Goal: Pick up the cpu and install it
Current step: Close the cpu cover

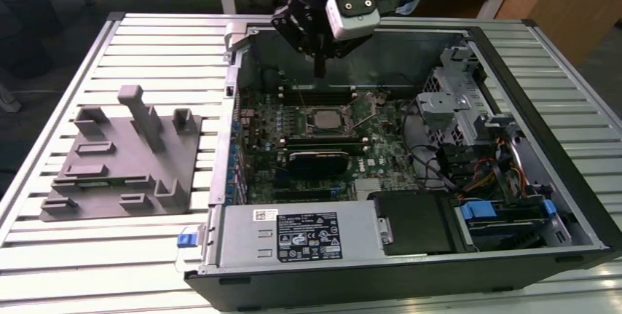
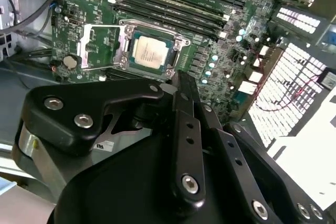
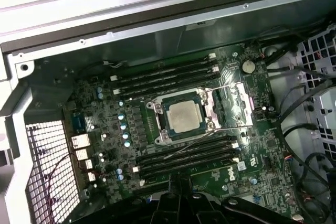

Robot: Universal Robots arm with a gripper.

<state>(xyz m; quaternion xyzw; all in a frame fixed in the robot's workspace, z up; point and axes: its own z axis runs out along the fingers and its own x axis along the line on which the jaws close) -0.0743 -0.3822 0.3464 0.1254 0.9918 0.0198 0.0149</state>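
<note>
The cpu (image 1: 321,119) lies flat inside the motherboard socket of the opened computer case (image 1: 544,132), silvery top up. In both wrist views the cpu (image 2: 148,52) (image 3: 184,116) sits square in the socket, with the metal load frame (image 3: 231,103) swung open beside it. My gripper (image 1: 319,72) hangs above the board, a little behind the socket in the exterior view, well apart from the chip. Its black fingers (image 2: 184,129) run together to a single tip, shut with nothing between them. The gripper (image 3: 176,182) tip also shows in the first wrist view.
Memory slots (image 3: 168,77) flank the socket on both sides. A grey moulded fixture (image 1: 127,157) stands on the slatted table at the exterior view's left. The power supply (image 1: 291,234), a drive cage (image 1: 457,103) and cable bundles (image 1: 486,175) crowd the case.
</note>
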